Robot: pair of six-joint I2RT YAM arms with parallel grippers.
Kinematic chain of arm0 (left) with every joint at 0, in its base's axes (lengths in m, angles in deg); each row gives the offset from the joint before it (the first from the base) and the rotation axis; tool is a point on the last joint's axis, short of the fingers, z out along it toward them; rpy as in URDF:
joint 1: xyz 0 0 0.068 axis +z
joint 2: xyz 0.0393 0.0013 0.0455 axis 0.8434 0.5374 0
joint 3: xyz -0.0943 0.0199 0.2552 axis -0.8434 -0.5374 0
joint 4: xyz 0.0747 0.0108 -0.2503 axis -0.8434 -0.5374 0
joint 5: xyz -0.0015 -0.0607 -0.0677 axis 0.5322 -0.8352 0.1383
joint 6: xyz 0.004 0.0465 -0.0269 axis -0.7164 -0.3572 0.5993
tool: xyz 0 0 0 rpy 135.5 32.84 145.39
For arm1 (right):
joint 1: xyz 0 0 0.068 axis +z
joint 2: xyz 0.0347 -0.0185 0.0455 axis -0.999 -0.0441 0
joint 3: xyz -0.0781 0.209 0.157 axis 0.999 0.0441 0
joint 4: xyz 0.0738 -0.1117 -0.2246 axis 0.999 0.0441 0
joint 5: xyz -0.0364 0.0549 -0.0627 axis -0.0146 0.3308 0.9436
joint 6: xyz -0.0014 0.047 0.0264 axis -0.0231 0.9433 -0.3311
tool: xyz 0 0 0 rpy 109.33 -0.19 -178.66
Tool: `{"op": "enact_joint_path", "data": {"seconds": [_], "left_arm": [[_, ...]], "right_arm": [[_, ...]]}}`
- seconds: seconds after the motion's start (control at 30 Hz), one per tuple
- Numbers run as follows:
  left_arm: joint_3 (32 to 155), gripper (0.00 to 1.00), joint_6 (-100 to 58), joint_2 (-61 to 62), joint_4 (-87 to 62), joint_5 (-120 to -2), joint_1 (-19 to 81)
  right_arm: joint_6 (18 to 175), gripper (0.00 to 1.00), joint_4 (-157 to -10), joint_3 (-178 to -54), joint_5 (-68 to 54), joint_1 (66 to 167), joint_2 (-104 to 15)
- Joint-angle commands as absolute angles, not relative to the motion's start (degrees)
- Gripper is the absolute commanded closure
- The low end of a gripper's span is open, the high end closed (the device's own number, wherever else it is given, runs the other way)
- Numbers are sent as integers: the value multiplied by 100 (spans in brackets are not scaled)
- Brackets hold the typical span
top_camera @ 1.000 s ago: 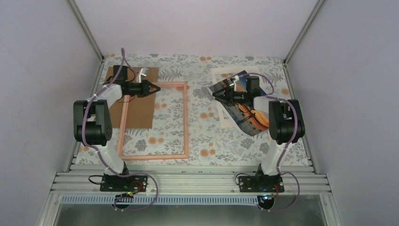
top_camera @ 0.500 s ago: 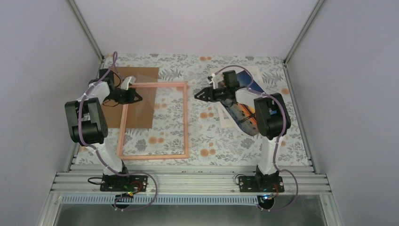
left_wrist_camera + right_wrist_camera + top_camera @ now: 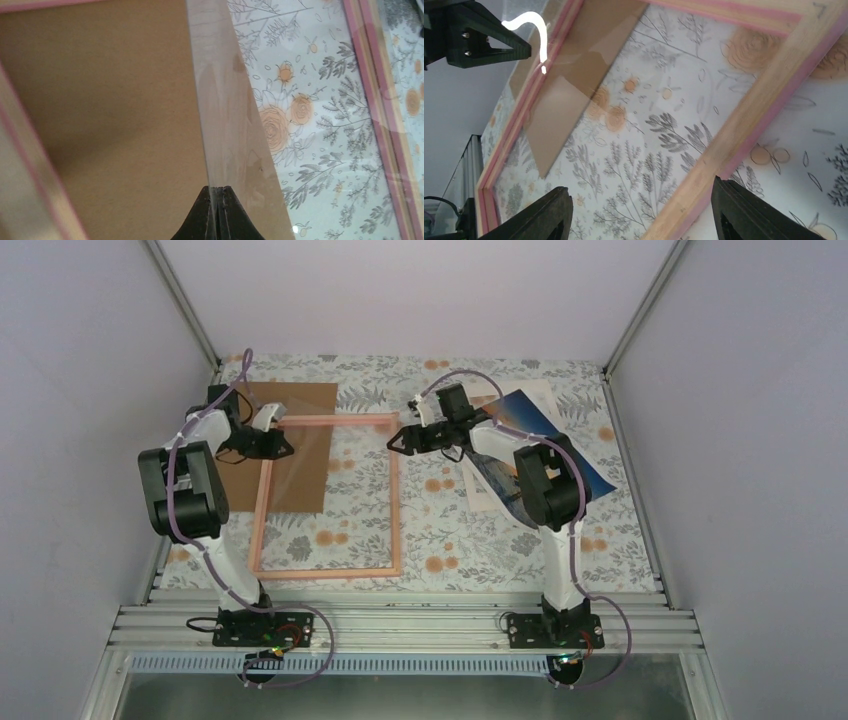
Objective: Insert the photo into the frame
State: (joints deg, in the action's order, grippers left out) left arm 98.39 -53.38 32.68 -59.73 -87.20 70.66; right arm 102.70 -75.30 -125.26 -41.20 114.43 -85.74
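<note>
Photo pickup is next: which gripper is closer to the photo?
Right. The right gripper hovers open over the frame's far right corner, just left of the photo. The left gripper is across the frame at its far left corner, shut on a clear sheet.

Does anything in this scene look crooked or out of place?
The photo lies askew across the white mat board, right of the frame. The left gripper, shut, holds a clear pane by its edge, apparently tilted, over the frame's far left corner.
</note>
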Motion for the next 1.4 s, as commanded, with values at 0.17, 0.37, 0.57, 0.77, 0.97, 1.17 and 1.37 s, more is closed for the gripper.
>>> {"op": "enact_joint_path", "data": {"seconds": [0.17, 0.37, 0.57, 0.77, 0.97, 1.17, 1.37], "left_arm": [[9246, 98, -4378, 3817, -4911, -9671, 6992], [9457, 98, -4066, 4304, -4452, -9397, 6936], [9482, 98, -4175, 4478, -4383, -10266, 6556], [9040, 98, -3621, 4232, -3618, -10877, 5986], [9112, 98, -2928, 4532, -2958, -10543, 5238], [10001, 98, -2495, 5396, -2858, -9866, 4908], [11485, 98, -2698, 6332, -3307, -9778, 4557]], "right_arm": [[10432, 34, -7153, -12473, -4207, 11200, -8940], [10388, 39, -7056, -12709, -4141, 11197, -9086], [10365, 66, -7155, -12422, -4448, 11076, -8804], [10230, 96, -7069, -12022, -4957, 10461, -8088], [9776, 96, -6717, -11482, -5085, 9958, -7519], [9603, 96, -6618, -11184, -4961, 9550, -7456], [9521, 96, -6598, -11164, -4810, 9326, -7446]]}}
